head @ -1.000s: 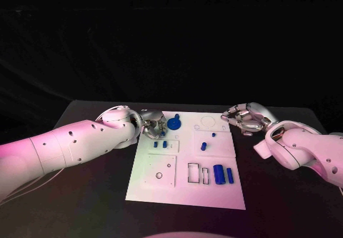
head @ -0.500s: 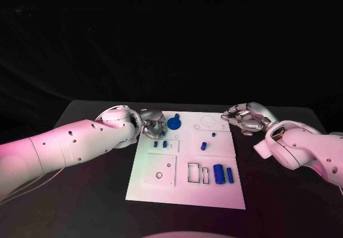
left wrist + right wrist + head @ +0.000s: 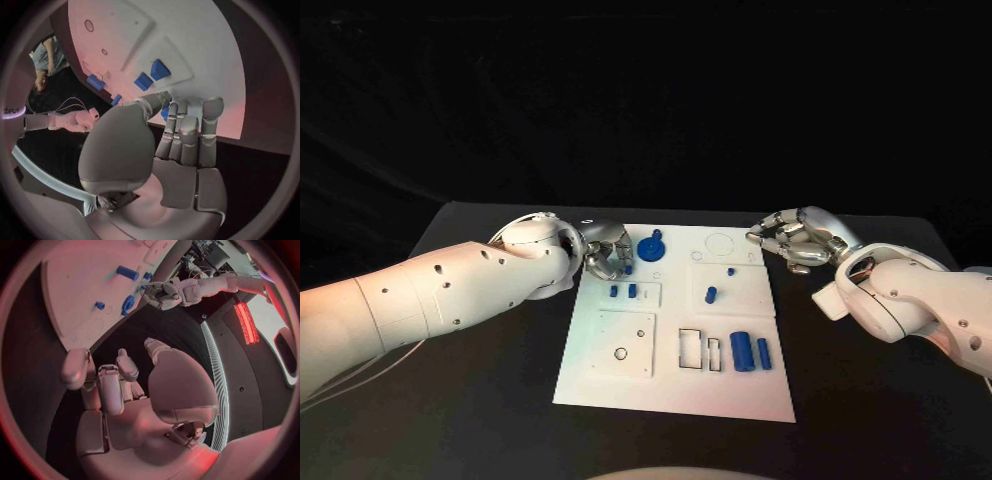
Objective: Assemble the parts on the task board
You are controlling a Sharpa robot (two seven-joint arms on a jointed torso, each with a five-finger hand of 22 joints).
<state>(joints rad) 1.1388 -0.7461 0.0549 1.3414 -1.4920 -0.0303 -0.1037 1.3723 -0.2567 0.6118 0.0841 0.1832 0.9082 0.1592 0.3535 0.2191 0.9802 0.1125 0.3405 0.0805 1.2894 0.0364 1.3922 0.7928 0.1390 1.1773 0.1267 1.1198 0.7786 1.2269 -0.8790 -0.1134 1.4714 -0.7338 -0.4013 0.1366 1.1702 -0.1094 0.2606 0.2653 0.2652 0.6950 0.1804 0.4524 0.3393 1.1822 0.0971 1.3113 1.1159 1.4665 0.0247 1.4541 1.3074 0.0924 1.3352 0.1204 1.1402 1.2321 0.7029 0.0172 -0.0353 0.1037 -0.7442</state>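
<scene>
The white task board [image 3: 678,385] lies in the middle of the black table. My left hand [image 3: 606,252] hovers at the board's far left corner, its fingers curled in. A small blue part [image 3: 164,113] shows pinched between its thumb and fingers. Just right of that hand, a round blue part with a knob [image 3: 652,247] sits on the board. Two short blue pegs [image 3: 623,291] stand just in front of the left hand. My right hand [image 3: 793,238] hangs off the board's far right corner with its fingers curled around nothing.
More blue parts sit on the board: a peg [image 3: 711,294], a tiny one [image 3: 731,271], and two cylinders [image 3: 751,352] beside rectangular slots [image 3: 692,347]. A raised square plate [image 3: 626,342] with holes takes up the near left. Bare black table surrounds the board.
</scene>
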